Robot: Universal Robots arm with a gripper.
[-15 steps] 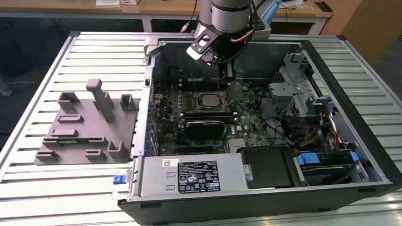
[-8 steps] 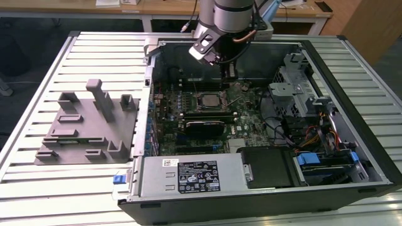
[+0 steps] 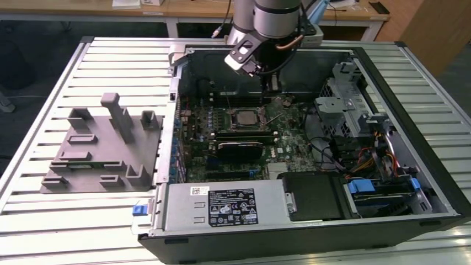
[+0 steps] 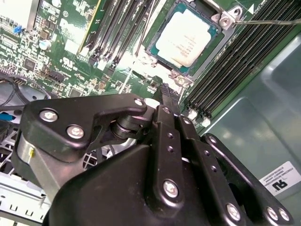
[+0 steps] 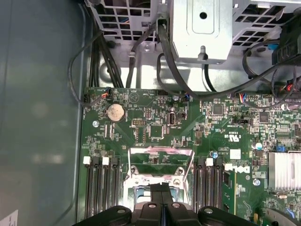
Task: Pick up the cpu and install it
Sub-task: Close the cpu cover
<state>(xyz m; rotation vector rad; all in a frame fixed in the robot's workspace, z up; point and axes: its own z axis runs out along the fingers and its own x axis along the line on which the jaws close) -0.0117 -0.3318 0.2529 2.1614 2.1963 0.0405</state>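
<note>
Black, hovers with end effector pinched shut and empty, just beside the cpu seated in its socket.

No print can be read with certainty. In the lower middle of the exterior view, a black-and-white label lies on the flat silver metal power supply box, and its lines are too small. In the second wrist view, the shiny silver top of the cpu bears faint grey print. A white sticker on the grey-green case wall carries dark marks. Neither is legible.
</note>
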